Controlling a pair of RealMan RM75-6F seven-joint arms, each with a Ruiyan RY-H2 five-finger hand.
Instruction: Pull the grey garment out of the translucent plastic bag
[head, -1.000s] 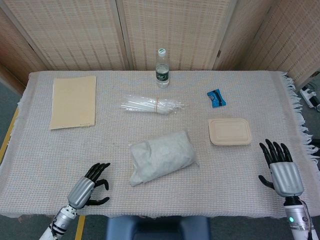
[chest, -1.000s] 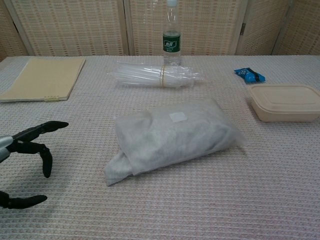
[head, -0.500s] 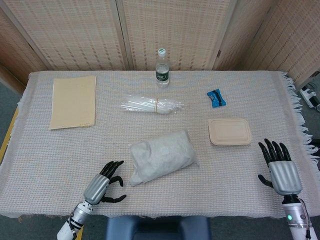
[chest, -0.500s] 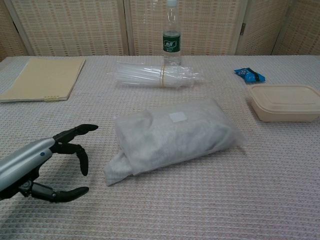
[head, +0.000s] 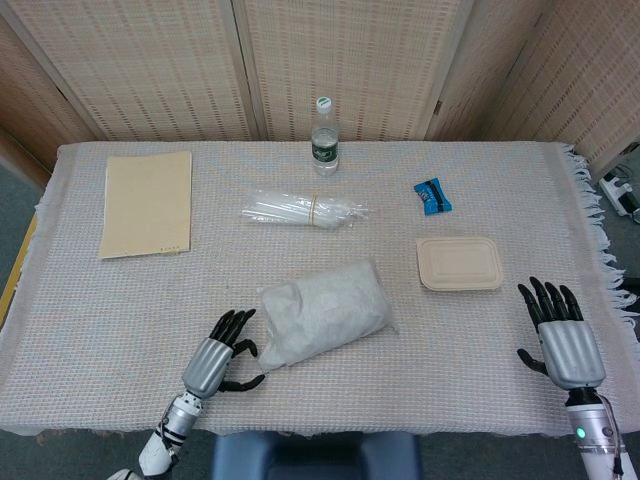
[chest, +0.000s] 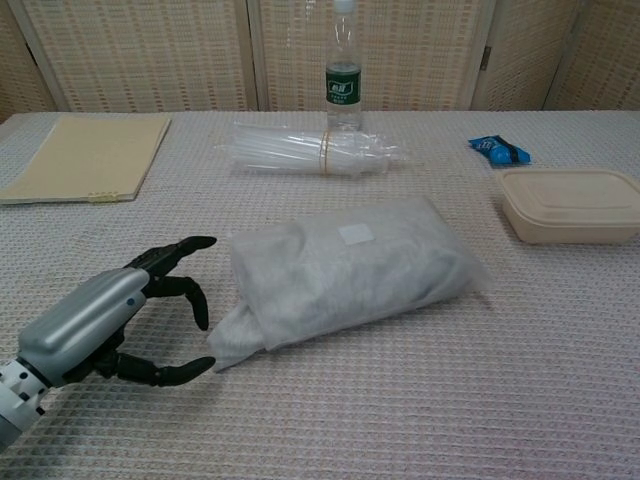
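Bag (head: 325, 313) long axis diagonal, garment (chest: 232, 338) end toward spread, empty left hand (head: 222, 357)

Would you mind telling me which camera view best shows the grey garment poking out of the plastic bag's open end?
The chest view: the grey garment bulges from the plastic bag close up, just beside the left hand. The head view shows the same corner smaller, from above, with less fabric detail.

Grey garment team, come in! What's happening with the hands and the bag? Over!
Left hand open beside the bag's open end. Right hand open, far off. Grey garment mostly inside translucent plastic bag. Nothing in the way.
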